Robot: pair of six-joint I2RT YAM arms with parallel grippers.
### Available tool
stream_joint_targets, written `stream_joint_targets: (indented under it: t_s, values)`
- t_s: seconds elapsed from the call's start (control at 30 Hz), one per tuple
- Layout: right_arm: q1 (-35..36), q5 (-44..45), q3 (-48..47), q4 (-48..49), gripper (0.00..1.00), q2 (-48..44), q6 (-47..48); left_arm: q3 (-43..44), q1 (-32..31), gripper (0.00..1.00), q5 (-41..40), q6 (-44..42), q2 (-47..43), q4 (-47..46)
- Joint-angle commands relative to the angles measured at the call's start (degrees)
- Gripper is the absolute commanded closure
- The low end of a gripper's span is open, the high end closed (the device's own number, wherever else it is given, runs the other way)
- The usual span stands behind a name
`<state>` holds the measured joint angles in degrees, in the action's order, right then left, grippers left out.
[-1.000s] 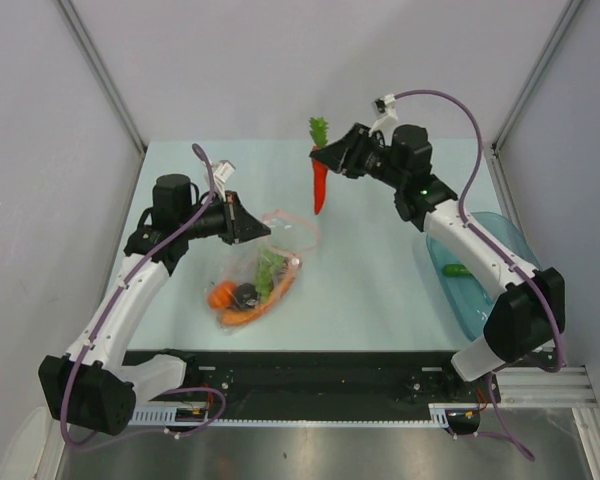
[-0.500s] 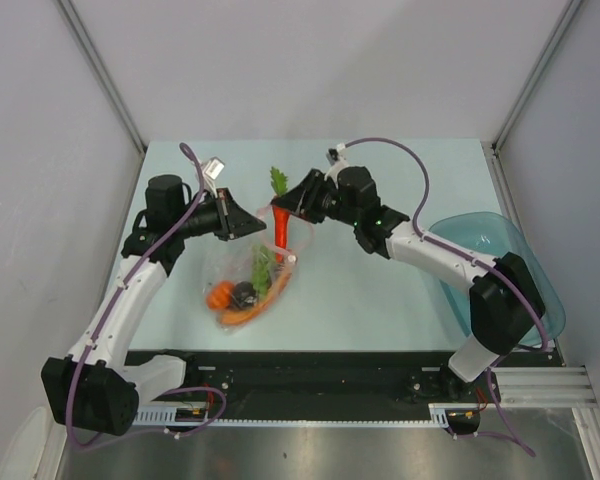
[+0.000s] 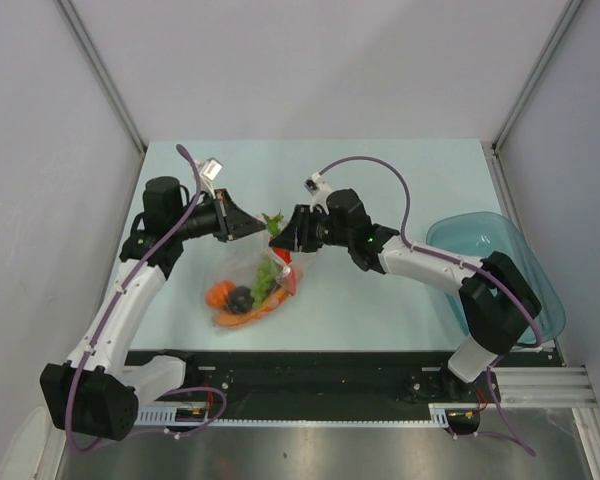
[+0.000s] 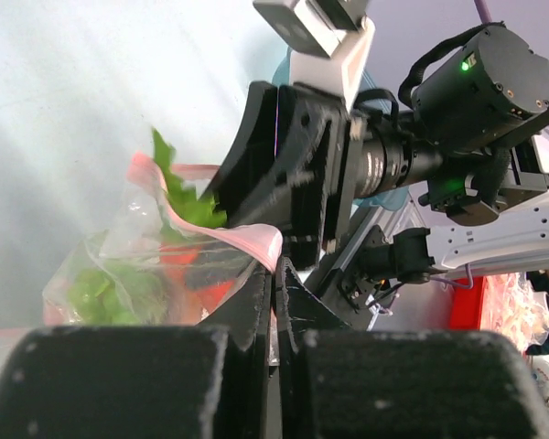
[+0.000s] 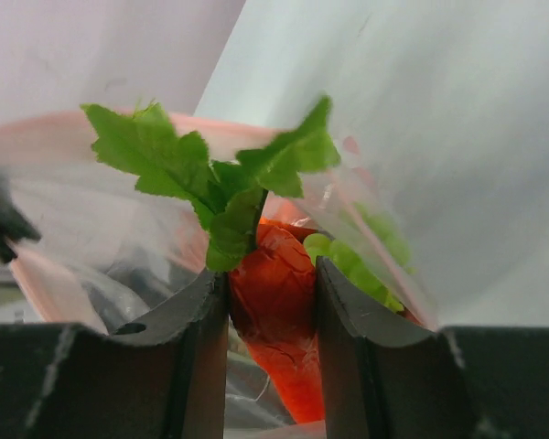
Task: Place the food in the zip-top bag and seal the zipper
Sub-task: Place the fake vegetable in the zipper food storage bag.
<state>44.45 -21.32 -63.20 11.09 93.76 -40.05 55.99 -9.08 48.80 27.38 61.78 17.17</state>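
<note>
My L gripper is clamped tight on the zipper, pinching one lip of the bag up so the mouth gapes toward the R side. The bag lies mid-table, a bit L of centre. Inside I make out an orange-red round fruit, dark ball, grape bunch & the orange slice along the bottom.

Just R of that, my R gripper has its fingers closed round the carrot, just under the leaves, tip aimed into the mouth. Step in hand, I'd say: loading the carrot. Next move needs the body pushed past the strip, then let go & back out w/o dragging the lip; L should hold the lip up meanwhile. Sealing not yet begun.

Far R: teal bowl, partly under my R arm, so I can't tell if anything's in it. The carrot's tip is hidden by fingers & crinkled film, so I can't tell how deep it sits. Small red piece: can't spot it.
</note>
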Motion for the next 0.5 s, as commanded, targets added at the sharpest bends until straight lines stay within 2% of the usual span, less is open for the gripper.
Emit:
stream_joint_targets:
  t_s: [0.0, 0.07, 0.1, 0.2, 0.33, 0.47]
  values:
    - [0.9, -8.7, 0.0, 1.5, 0.78, -1.3, 11.7, 0.4, 0.6, 0.97, 1.8, 0.2, -2.5, -3.5]
    - [0.8, -10.7, -0.1, 0.7, 0.7, -1.9, 13.0, 0.5, 0.6, 0.97, 2.1, -0.3, -2.9, -2.8]
    - [0.7, -11.9, -0.1, -0.3, 0.55, -2.2, 14.1, 0.5, 0.6, 0.97, 2.2, -0.7, -3.2, -2.7]
    - [0.5, -15.9, -0.2, -3.6, 0.21, -3.8, 17.4, 0.5, 0.6, 0.97, 2.1, -1.5, -3.9, -1.9]
    - [-3.3, -17.6, -1.0, -8.2, 0.05, -7.2, 20.4, 1.0, 0.6, 0.97, 2.0, -2.0, -4.4, -0.8]
    - [-11.6, -20.5, -4.5, -14.2, 0.0, -11.7, 22.1, 0.8, 0.6, 0.96, 1.9, -2.2, -4.6, -0.6]
